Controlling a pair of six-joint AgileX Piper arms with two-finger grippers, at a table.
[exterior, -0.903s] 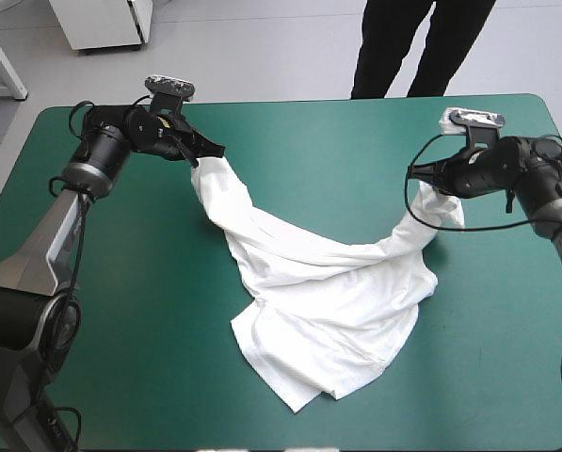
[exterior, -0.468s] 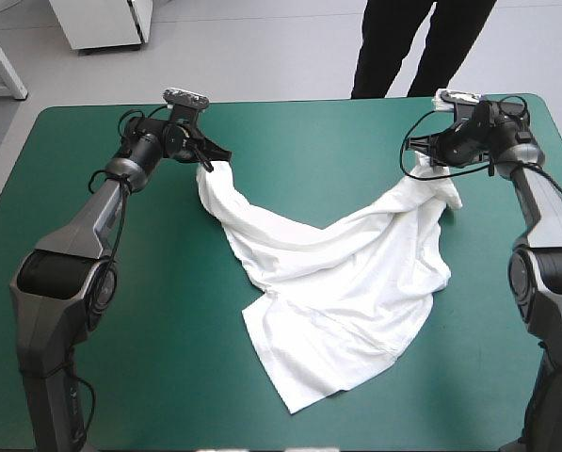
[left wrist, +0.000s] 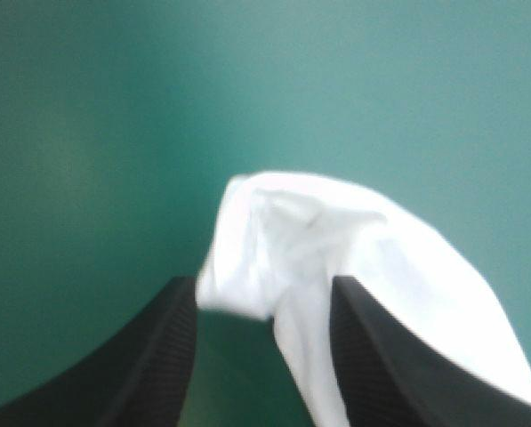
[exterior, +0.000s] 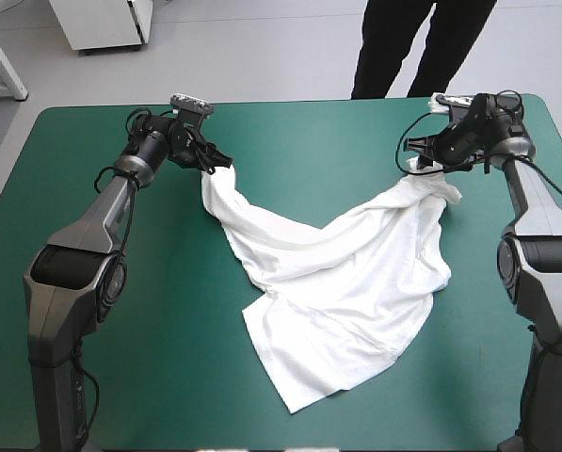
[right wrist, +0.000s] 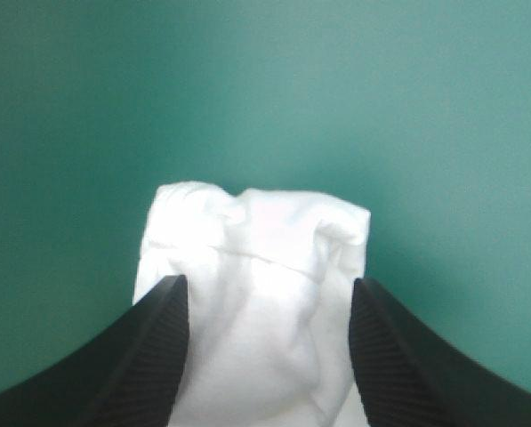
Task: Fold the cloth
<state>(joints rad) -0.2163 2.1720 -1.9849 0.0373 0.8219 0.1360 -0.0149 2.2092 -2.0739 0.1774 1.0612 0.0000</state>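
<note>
The T-shirt (exterior: 342, 301) lies spread on the teal-green worktop (exterior: 118, 347), hem nearest, with two bunched corners reaching toward the far edge. The left claw (exterior: 215, 162) is spread, with one corner lying between its fingers. The right claw (exterior: 420, 162) is likewise spread, astride the other corner.

We find the T-shirt (exterior: 337, 282) lying on the table (exterior: 118, 347), one end at the left tool (exterior: 219, 162), the other at the right tool (exterior: 415, 162), both near the far edge, its bulk nearer us.
</note>
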